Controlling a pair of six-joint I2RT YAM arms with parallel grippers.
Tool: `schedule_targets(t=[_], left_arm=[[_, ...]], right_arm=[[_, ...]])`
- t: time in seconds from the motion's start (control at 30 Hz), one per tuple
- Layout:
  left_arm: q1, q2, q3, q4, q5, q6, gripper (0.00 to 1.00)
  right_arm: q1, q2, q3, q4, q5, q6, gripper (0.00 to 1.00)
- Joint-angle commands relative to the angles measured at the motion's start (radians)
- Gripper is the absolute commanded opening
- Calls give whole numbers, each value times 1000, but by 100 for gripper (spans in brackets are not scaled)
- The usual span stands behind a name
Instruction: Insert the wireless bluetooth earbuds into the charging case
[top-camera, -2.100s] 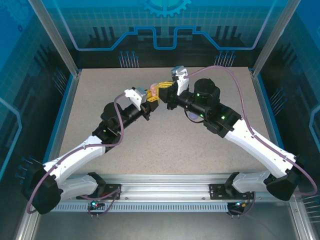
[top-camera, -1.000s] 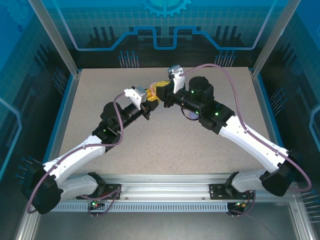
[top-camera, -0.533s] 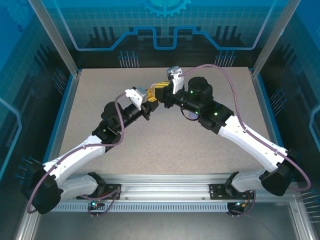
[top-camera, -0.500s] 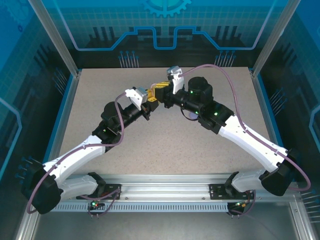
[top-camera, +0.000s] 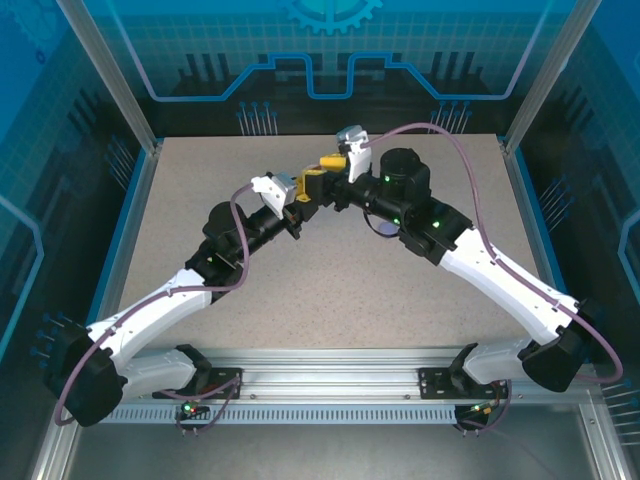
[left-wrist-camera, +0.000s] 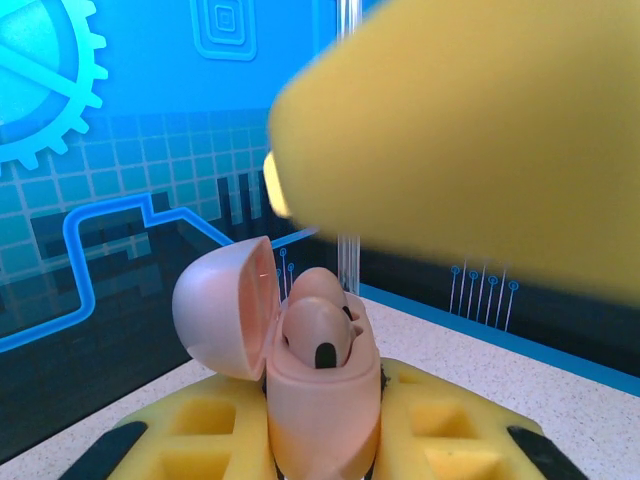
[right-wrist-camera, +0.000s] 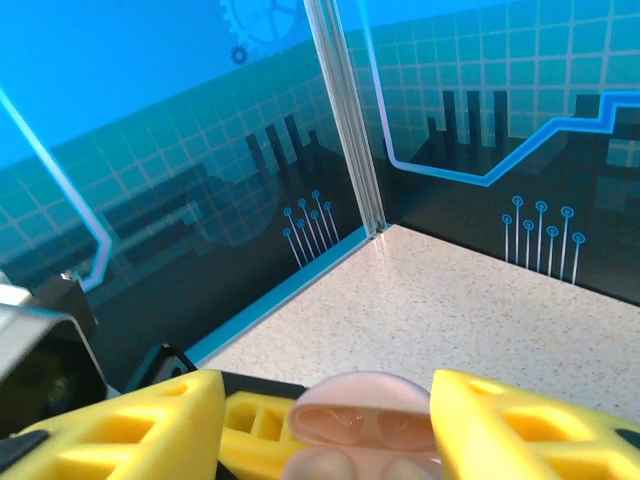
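Note:
A pale pink charging case (left-wrist-camera: 320, 410) stands upright with my left gripper (left-wrist-camera: 320, 445) shut on its lower body. Its lid (left-wrist-camera: 222, 305) hangs open to the left. Two pale pink earbuds (left-wrist-camera: 315, 332) sit in the case's sockets, one behind the other. My right gripper (right-wrist-camera: 325, 432) is open, its yellow fingers (right-wrist-camera: 120, 430) either side of the open lid (right-wrist-camera: 365, 408) without touching it. One right finger (left-wrist-camera: 470, 130) looms blurred above the case. In the top view both grippers, left (top-camera: 305, 190) and right (top-camera: 328, 165), meet mid-table at the back. The pale pink buds are hidden there.
The speckled table (top-camera: 330, 290) lies inside a frame of blue walls, with a clear corner post (right-wrist-camera: 345, 110) at the back. A small pale lilac round thing (top-camera: 383, 229) peeks from under the right forearm. Both arms cross the middle of the table.
My right gripper has opened at the case. The left gripper still holds the case in the same place.

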Motion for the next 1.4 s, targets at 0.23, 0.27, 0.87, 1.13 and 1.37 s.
schedule_targets(t=[0.23, 0.27, 0.87, 1.13, 1.37], left_arm=[[-7, 4, 7, 34, -9, 13, 0], [-7, 6, 6, 33, -7, 14, 0], [-7, 50, -14, -30, 32, 13, 0], [-7, 70, 4, -36, 16, 12, 0], [-7, 88, 16, -25, 2, 6, 0]], right_arm=[[-63, -19, 193, -178, 14, 46, 64], [-77, 4, 231, -232, 22, 49, 63], [-181, 541, 794, -780, -147, 43, 20], [-149, 488, 698, -775, -140, 27, 17], [-141, 347, 522, -729, -124, 40, 17]])
